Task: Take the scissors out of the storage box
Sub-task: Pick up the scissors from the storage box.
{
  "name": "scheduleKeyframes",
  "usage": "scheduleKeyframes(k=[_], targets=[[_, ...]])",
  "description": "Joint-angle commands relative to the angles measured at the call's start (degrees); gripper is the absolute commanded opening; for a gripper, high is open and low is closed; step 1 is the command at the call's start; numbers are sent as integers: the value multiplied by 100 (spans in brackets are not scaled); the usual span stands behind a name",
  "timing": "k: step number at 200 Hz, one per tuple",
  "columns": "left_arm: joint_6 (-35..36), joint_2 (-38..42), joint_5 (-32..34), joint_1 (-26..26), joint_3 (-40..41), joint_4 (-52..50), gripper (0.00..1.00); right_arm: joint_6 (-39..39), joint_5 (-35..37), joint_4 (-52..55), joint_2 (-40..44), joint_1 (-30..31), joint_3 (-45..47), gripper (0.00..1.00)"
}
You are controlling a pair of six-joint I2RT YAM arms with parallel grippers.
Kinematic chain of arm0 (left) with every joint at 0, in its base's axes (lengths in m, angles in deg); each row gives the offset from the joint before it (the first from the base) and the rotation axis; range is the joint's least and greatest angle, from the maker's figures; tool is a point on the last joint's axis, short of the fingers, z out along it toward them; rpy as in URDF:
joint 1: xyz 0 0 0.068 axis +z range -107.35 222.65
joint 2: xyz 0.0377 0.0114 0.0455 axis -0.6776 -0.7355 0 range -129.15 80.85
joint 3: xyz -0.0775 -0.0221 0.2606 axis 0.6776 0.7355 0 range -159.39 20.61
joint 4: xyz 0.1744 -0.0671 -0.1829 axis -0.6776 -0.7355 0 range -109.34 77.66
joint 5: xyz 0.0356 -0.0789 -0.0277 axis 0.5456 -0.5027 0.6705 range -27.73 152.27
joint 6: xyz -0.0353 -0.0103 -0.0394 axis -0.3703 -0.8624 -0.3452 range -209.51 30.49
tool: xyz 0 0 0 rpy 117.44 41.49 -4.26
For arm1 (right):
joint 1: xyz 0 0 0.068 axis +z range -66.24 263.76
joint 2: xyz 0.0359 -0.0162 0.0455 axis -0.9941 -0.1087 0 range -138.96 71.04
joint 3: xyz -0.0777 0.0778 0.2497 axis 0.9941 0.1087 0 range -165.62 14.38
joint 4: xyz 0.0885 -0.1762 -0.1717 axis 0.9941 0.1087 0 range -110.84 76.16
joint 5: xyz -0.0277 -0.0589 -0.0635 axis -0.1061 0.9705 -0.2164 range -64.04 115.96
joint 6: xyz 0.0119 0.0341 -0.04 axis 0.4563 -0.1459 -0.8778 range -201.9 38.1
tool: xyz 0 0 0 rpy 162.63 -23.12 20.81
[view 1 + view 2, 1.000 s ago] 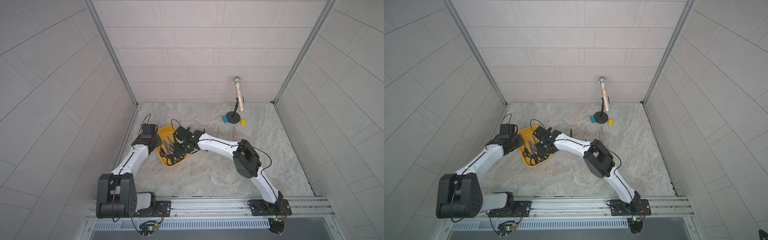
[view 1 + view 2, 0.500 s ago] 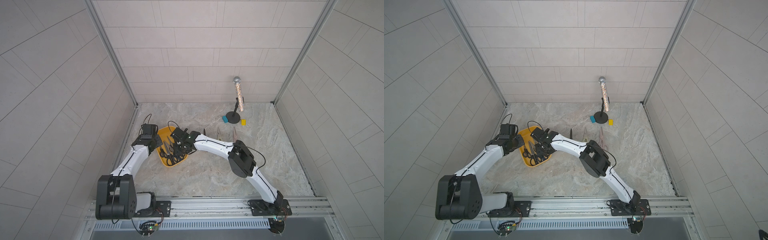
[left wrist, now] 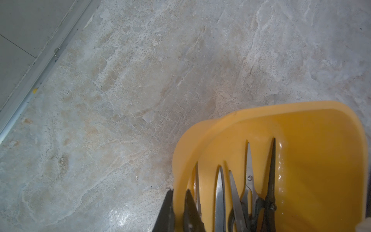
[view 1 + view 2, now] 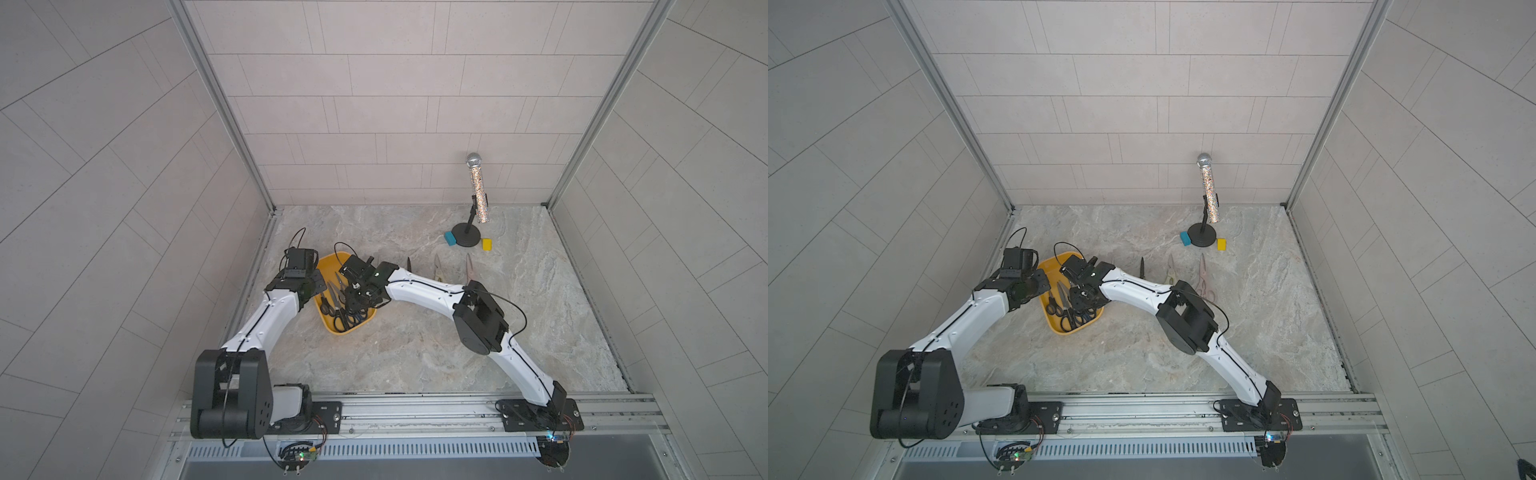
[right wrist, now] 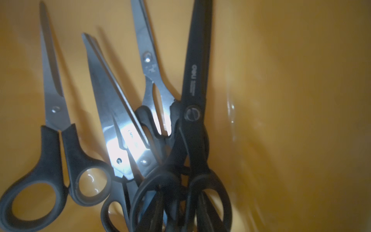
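Right gripper (image 4: 358,300) has dropped deeper into box (image 4: 328,266), now onto scissors (image 4: 331,300); its elbow shifted toward box.

**ARM AND PINCER STATUS**

The left arm (image 4: 266,316) extended from its base on the front rail (image 4: 415,409), with the forearm reaching forward and the wrist pitched down. The left pincer (image 3: 178,202) was closed. Its two dark fingers (image 3: 167,211) stood one on each side of the wall of the storage box (image 3: 251,112), clamping it.

The right arm (image 4: 424,291) extended from its base at the opposite end of the rail. It was bent at the elbow (image 4: 480,322), and the forearm ran across toward the left arm. The right pincer (image 4: 358,300) pointed downward, close beside the left pincer. Its two dark fingers were apart over the scissors' handles, so the jaw was open.
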Motion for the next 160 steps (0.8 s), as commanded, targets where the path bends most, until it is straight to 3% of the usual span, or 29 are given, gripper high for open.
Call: scheduleKeyframes(k=[1, 77, 160], targets=[[103, 71, 49, -79, -124, -75, 0, -39, 178, 206, -228, -13, 10, 24], [150, 71, 302, -61, -116, -84, 0, -266, -5, 29, 263, -7, 183, 6], [185, 76, 496, -17, -67, -72, 0, -321, -285, -425, 1212, -7, 953, 3]])
